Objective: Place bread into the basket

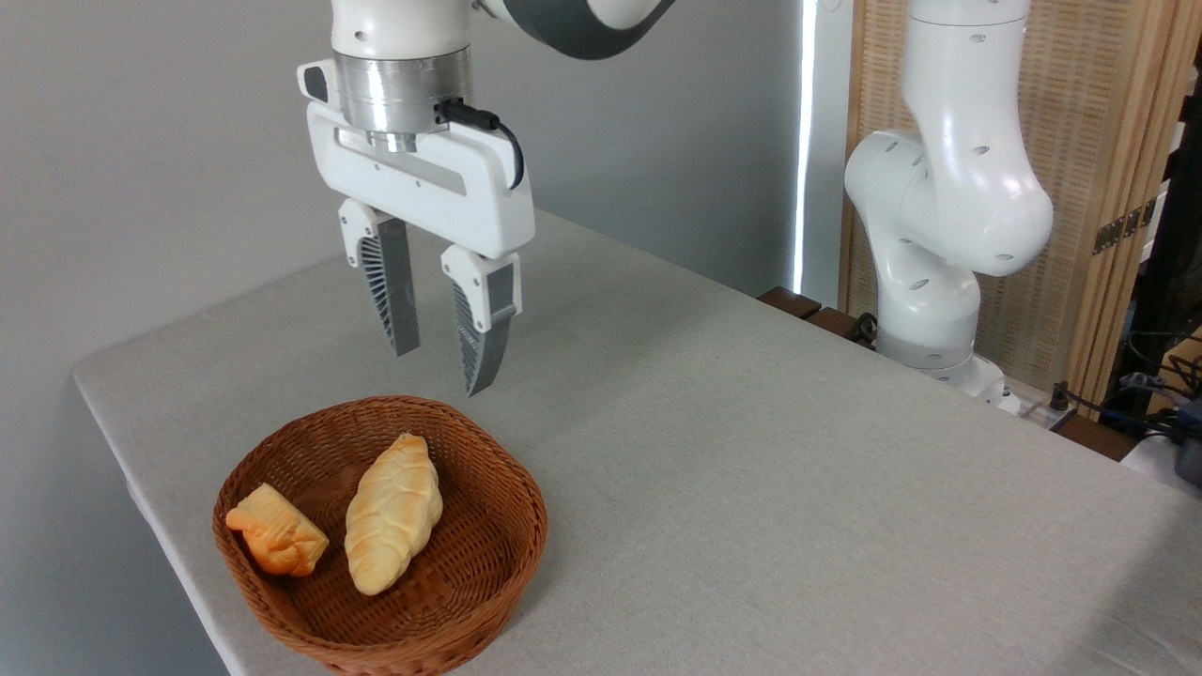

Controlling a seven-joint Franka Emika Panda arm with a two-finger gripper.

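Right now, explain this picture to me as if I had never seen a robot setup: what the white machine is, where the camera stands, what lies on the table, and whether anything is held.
The white machine is a robot arm. Its base stands at the far right side of the table, and the arm bends up out of the picture and comes down again at the upper left. At its end is the gripper, a two-finger claw. Its fingers are spread apart and hold nothing; it hangs in the air above the far rim of the basket.

There is only one picture, taken by a fixed camera in front of the table, looking slightly down on it.

On the grey table sits a round woven basket. Inside lie two pieces: a small orange bun at the left, and a longer pale braided loaf beside it. The rest of the table shows nothing else.
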